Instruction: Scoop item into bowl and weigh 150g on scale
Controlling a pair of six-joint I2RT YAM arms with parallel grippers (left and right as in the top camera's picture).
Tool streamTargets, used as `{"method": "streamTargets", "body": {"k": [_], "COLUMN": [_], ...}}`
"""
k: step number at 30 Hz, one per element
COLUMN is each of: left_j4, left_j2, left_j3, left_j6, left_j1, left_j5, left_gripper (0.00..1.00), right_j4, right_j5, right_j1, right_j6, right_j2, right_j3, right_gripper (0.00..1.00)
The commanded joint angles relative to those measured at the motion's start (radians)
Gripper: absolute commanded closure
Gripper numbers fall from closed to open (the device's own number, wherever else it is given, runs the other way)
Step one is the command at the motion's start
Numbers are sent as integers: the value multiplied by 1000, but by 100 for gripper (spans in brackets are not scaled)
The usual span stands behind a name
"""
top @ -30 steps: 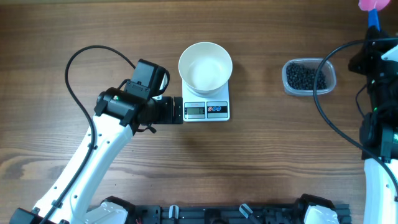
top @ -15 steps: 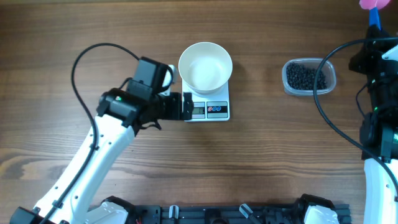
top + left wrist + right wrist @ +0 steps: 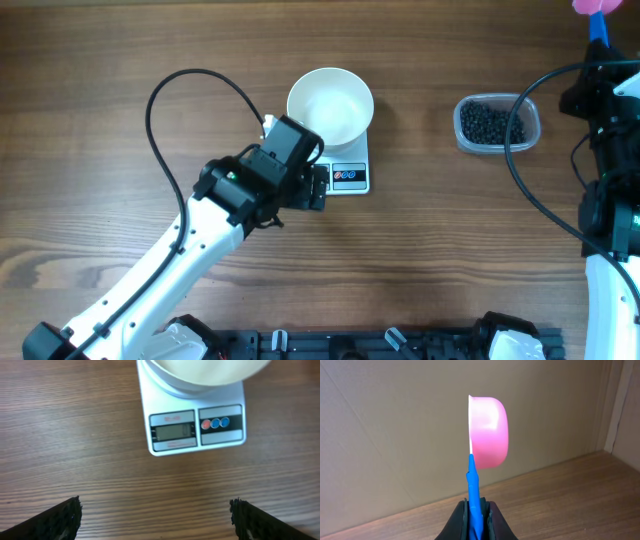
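The left hand (image 3: 156, 521), spread wide, hangs above the table (image 3: 60, 435) at the near edge of the scale (image 3: 195, 430), mid-frame in the overhead view. The white bowl (image 3: 330, 105) sits on the scale. The right hand (image 3: 476, 521), at upper right, pinches the blue handle of a pink scoop (image 3: 489, 430). The black beans (image 3: 490, 122) lie in a clear tub (image 3: 534, 128) at right.

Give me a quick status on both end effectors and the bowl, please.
Left end effector open, at scale. Right end effector shut on scoop. Bowl empty on scale. Nothing blocking.
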Motion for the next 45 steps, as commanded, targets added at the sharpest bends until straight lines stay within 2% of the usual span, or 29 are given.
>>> {"method": "streamTargets", "body": {"k": [1, 6, 14, 32, 41, 45], "left_j4": [14, 43, 70, 82, 82, 82], "left_j2": [11, 11, 12, 12, 12, 12], "left_j3": [10, 10, -26, -42, -41, -41], "left_j6": [4, 117, 116, 116, 116, 116], "left_j1": [28, 31, 35, 35, 35, 35], "left_j5": [-30, 34, 32, 31, 31, 32], "left_gripper": [0, 0, 0, 0, 0, 0], "right_j4": [7, 7, 6, 3, -55, -105], "right_j5": [-21, -21, -89, -88, -87, -72], "right_j1": [-4, -4, -4, -4, -4, -4], "right_j6": [12, 12, 12, 12, 0, -60], "right_j2": [0, 0, 0, 0, 0, 0], "right_j3": [20, 20, 20, 20, 20, 20], "right_gripper": [96, 96, 96, 96, 96, 96]}}
